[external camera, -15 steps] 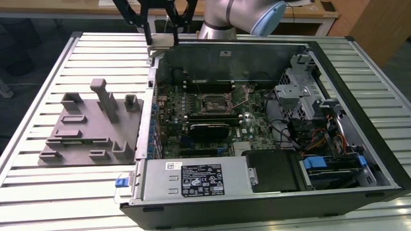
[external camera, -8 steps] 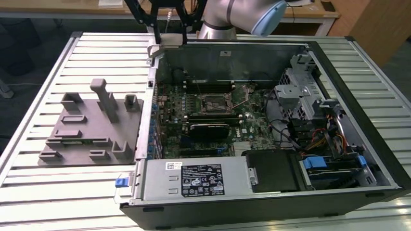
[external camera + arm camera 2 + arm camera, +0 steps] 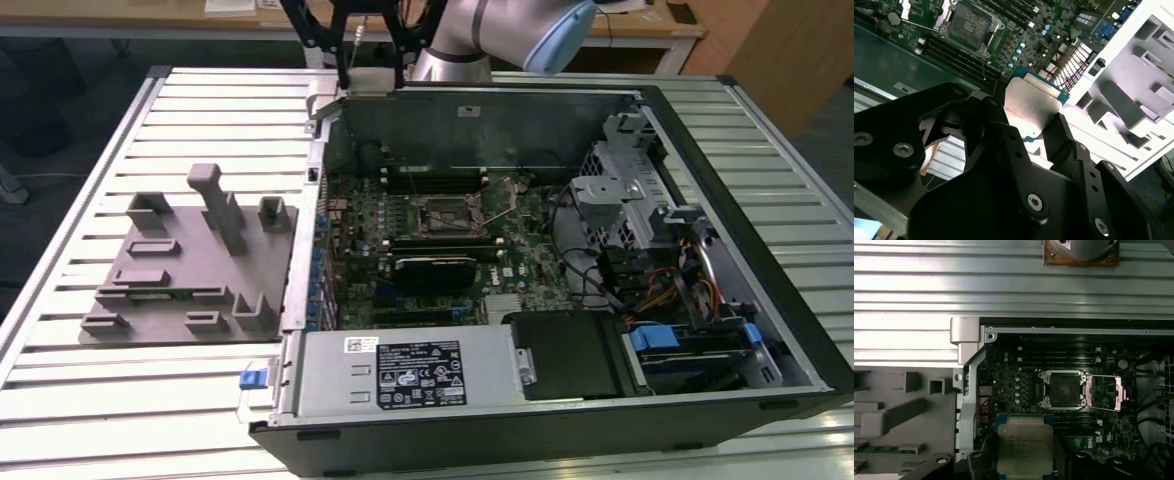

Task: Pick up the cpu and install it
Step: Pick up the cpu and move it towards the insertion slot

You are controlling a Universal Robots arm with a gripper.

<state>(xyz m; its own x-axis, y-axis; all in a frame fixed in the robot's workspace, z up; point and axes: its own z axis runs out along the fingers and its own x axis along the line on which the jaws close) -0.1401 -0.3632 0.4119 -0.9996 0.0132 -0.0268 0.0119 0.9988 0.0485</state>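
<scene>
One slatted metal table (image 3: 80,400) carries everything, and on it lies an open computer case (image 3: 534,440) with a grey moulded fixture (image 3: 174,270) just beside it on the exterior view's left. Within the case sits the green motherboard (image 3: 350,250), and near its middle the socket (image 3: 1061,388) stands empty, its metal load plate (image 3: 1106,392) swung aside. Smallest of all is the cpu (image 3: 1024,447), which is not in the socket: it is carried in the air, lid upward, near the case's far corner on the exterior view's left. The gripper (image 3: 1026,120) has its two black fingers (image 3: 1060,131) drawn in against opposite edges of the chip, with the metal lid bare between them. I judge the chip light and stiff, smooth along its edges and so apt to slip or tilt. Its underside contacts and the socket's pins are probably delicate, which makes the edges the right place to hold it. The arm (image 3: 494,40) reaches in from beyond the table's far side, its wrist pointing downward so that the first wrist view looks straight down on both chip and board.
</scene>
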